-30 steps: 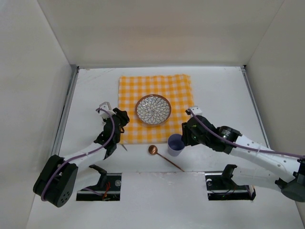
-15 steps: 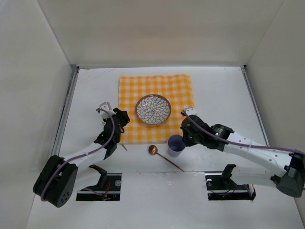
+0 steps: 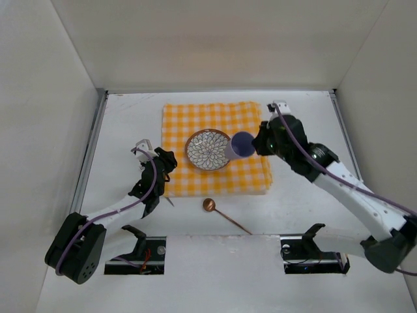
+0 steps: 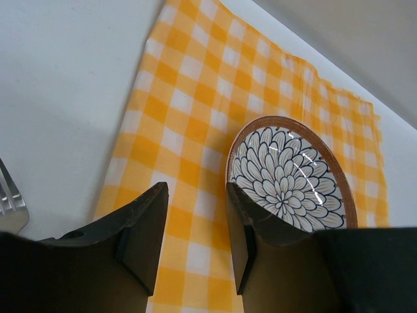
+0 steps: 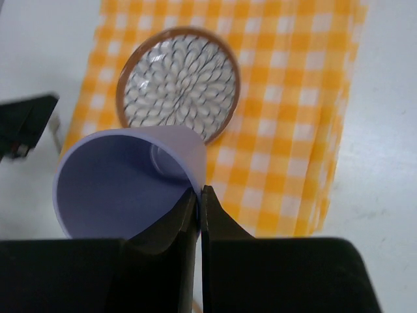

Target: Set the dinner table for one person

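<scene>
The white dinner table [image 3: 306, 195] carries a yellow-and-white checked cloth [image 3: 241, 120] with a flower-patterned plate [image 3: 207, 150] on it. My right gripper [image 3: 255, 145] is shut on the rim of a purple cup [image 3: 240, 145] and holds it tilted above the cloth, just right of the plate. In the right wrist view the fingers [image 5: 199, 195] pinch the cup's wall [image 5: 124, 182] over the cloth. My left gripper [image 3: 163, 166] is open and empty over the cloth's left edge, near the plate [image 4: 287, 173]. A copper spoon [image 3: 221, 212] lies in front of the cloth.
A fork [image 4: 10, 202] lies on the table just left of the left gripper; its tip shows in the top view [image 3: 170, 203]. White walls enclose the table on three sides. Two arm bases stand at the near edge.
My right gripper has lifted the purple cup from the table in front of the cloth and carried it away from me, to beside the plate's right edge. The left arm has not moved.
</scene>
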{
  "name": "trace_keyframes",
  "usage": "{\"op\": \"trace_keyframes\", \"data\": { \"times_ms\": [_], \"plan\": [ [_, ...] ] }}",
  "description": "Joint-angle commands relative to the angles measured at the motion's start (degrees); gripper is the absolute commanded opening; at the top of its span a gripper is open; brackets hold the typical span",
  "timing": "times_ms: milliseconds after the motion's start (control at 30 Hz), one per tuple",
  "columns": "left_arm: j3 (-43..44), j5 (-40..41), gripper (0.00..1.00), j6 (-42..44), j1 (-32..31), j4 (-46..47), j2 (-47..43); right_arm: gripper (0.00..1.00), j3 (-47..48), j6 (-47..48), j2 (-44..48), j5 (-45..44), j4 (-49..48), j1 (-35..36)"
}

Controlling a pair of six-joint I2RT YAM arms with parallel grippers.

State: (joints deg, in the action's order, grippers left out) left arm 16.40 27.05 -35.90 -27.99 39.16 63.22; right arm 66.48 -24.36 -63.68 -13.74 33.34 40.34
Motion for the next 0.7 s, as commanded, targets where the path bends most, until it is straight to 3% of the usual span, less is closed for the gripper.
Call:
{"op": "trace_keyframes", "data": {
  "times_ms": [0, 300, 667],
  "plan": [
    [-0.76, 0.29, 0.38, -0.48, 0.26, 2.68, -1.00, 0.07, 6.10, 3.79, -9.33, 1.95, -12.15, -8.45],
    [-0.49, -0.33, 0.38, -1.01, 0.17, 2.94, 0.41, 0.07, 27.72, 3.62, -36.66, 5.91, -12.87, -22.09],
    [-0.32, -0.94, 0.38, -1.28, 0.52, 2.94, 1.38, 0.07, 41.53, 1.77, -52.94, 7.76, -7.95, -23.86]
  ]
}}
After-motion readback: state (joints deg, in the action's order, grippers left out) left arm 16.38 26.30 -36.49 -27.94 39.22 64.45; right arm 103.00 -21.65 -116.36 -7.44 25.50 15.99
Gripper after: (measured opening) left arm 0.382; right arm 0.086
